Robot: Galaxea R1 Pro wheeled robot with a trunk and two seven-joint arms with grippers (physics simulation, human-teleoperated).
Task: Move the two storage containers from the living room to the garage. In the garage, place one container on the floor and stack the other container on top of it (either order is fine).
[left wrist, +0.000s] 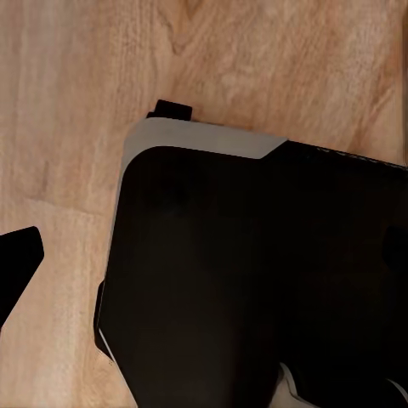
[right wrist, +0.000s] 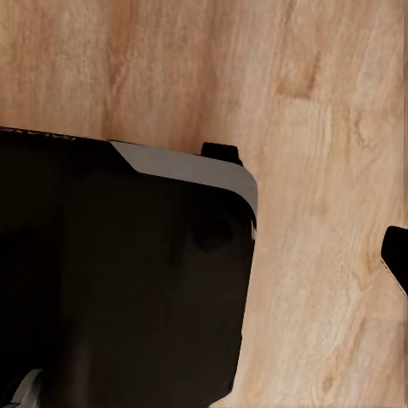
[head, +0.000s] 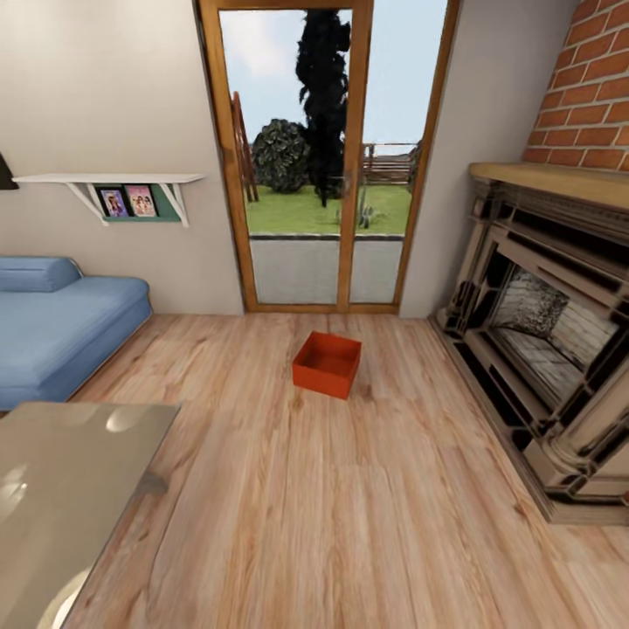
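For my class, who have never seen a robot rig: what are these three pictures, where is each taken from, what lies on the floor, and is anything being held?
The machine is a simulated wheeled robot with two arms. The large picture comes from its head camera, looking down into a living room: one red-orange rectangular plastic bin sits empty on the light wood-plank floor, before the wood-framed glass doors, with a blue sofa on one side and a brick fireplace on the other. The two smaller pictures come from cameras on each wrist, pointing down at the robot's dark base and the planks. Nothing is seen being held.
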